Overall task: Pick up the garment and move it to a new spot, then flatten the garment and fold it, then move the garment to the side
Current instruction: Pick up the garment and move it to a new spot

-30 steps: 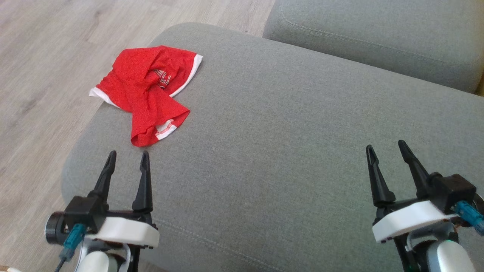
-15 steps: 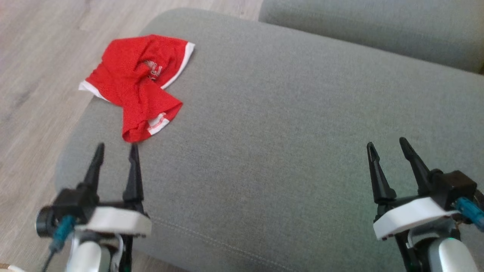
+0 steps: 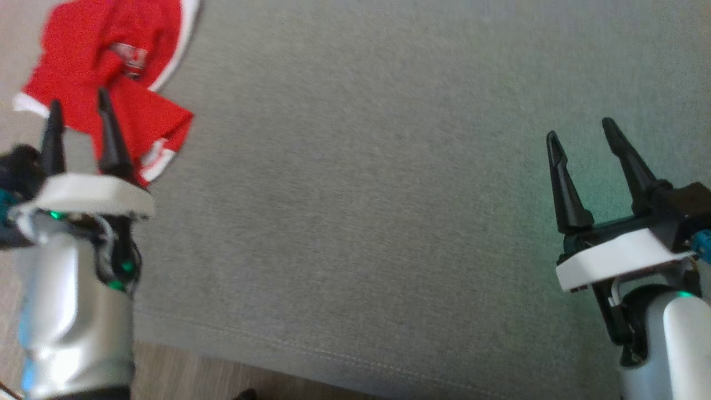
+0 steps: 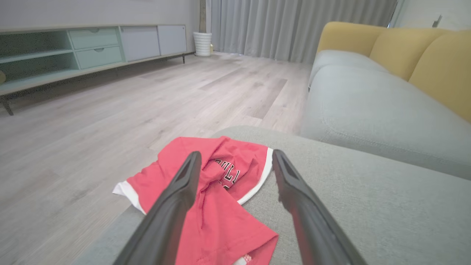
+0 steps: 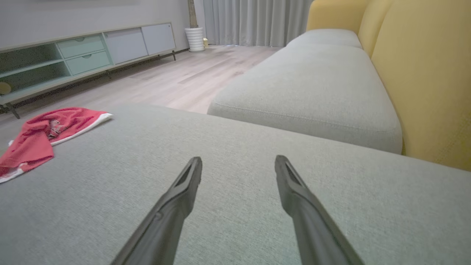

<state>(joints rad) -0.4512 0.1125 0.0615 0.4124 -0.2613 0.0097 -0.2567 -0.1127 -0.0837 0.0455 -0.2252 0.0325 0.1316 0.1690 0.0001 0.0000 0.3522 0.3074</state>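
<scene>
On woven grey cushion (image 3: pixel 361 194), crumpled red garment (image 3: pixel 83 44) by empty, wide-spread left pincer (image 3: pixel 78 97); right pincer (image 3: pixel 579 126) alike.

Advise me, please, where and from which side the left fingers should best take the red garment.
Probably the bunched ridge through the garment's middle, beside the lettering: it stands proud of the cushion, while the hems lie flat. Come from above, open left fingers straddling the ridge.

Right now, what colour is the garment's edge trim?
White trim on the red garment; clearest in left wrist view.
</scene>
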